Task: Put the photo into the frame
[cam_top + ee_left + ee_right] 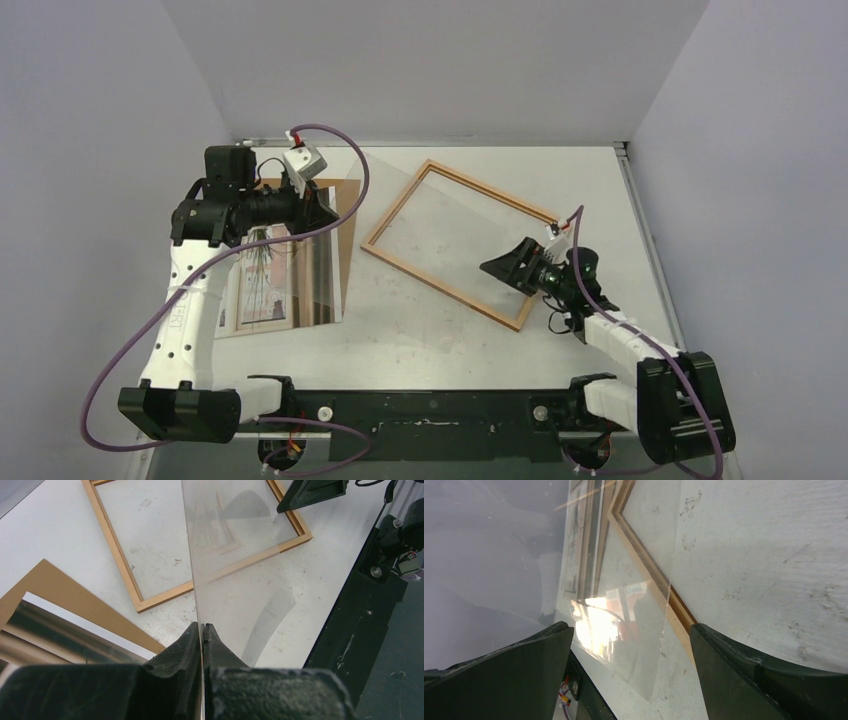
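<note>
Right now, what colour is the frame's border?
Light-brown wood; the frame shows best in the left wrist view.

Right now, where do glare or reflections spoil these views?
Right wrist: bright glare on the clear sheet, haze at left. Left wrist: the sheet lays faint reflections over the frame; left end effector soft near the lens. Top external: evenly lit, sharp.

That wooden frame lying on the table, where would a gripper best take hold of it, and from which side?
The frame lies flat, so come from above and pinch one narrow wooden rail, one finger inside the border, one outside. The near rail, by the open right gripper, looks handiest.
</note>
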